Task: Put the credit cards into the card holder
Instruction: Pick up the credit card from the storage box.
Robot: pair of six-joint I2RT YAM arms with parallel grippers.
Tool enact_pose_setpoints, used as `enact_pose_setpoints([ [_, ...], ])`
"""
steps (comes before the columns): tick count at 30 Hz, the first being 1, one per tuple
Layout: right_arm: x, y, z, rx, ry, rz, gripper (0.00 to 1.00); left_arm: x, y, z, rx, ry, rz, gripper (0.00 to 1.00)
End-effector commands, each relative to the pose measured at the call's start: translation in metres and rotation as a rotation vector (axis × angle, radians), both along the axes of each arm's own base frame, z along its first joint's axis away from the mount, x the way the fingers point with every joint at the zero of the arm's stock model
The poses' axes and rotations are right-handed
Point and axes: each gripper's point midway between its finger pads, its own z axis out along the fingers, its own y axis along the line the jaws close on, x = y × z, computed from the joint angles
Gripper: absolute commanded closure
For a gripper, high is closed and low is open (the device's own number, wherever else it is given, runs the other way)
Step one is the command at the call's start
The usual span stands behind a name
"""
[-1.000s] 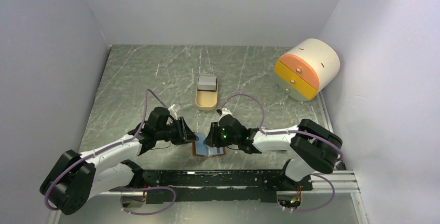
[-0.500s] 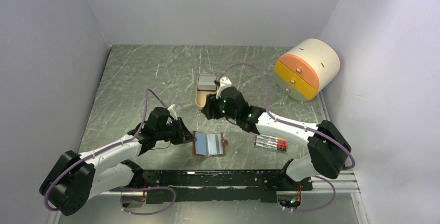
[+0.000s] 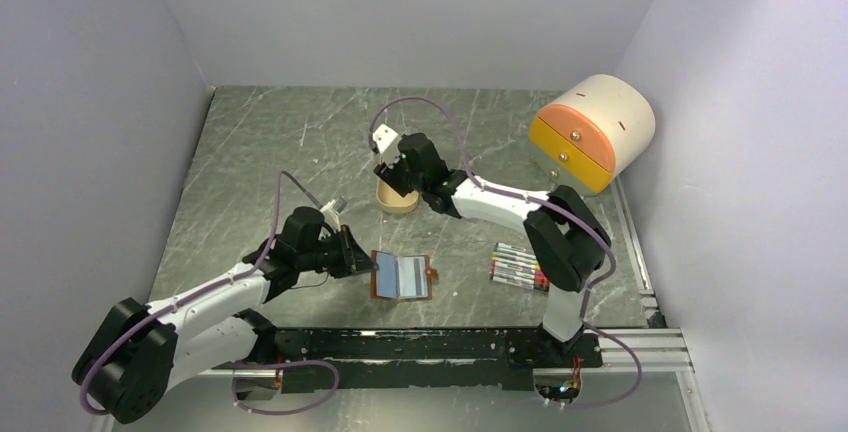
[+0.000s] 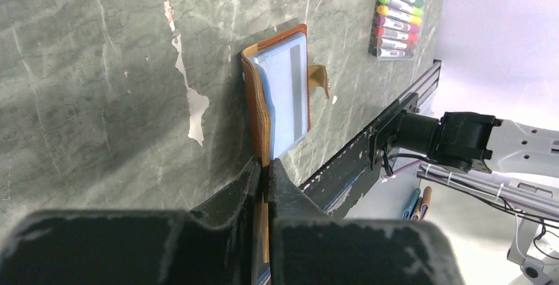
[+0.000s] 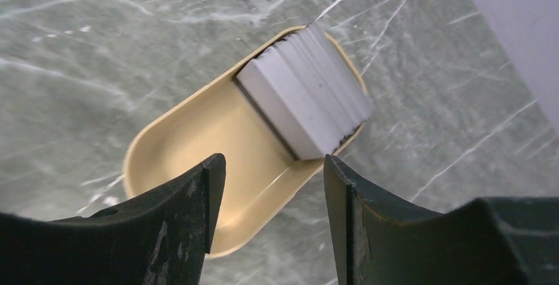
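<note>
We see the left gripper (image 4: 265, 166) clamped on the left edge of the small brown leather fold-over card holder (image 4: 252, 100). The holder lies open on the grey marbled table (image 3: 260, 152) just ahead of the arm bases, with a light blue card (image 4: 287, 94) showing inside it. The right gripper (image 5: 273, 166), its jaws apart and holding nothing, hangs over the beige oval plastic tray (image 5: 191, 146) farther back. A stack of grey-white credit cards (image 5: 306, 94) sits at one end of that tray. Thin coloured pens (image 3: 518, 267) lie to the holder's right.
</note>
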Motion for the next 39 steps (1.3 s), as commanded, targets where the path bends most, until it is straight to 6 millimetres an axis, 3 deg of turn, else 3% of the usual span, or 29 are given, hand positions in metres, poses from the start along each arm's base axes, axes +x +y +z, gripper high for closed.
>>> enact_pose_setpoints([
  [1, 0.034, 0.011, 0.014, -0.109, -0.163, 0.125, 0.38, -0.002, 0.001, 0.005, -0.014, -0.029, -0.010, 0.91],
  [4, 0.039, 0.018, 0.003, -0.161, -0.197, 0.196, 0.31, -0.003, 0.000, 0.006, -0.015, -0.028, -0.015, 0.91],
  [10, 0.059, 0.016, -0.019, -0.259, -0.215, 0.203, 0.30, -0.002, 0.000, 0.006, -0.014, -0.022, -0.009, 0.91],
  [17, 0.071, 0.016, -0.027, -0.311, -0.232, 0.228, 0.30, -0.005, 0.001, 0.005, -0.012, -0.010, -0.014, 0.91],
  [39, 0.079, 0.010, -0.044, -0.375, -0.246, 0.280, 0.29, -0.009, 0.004, 0.005, -0.012, 0.003, -0.006, 0.91],
])
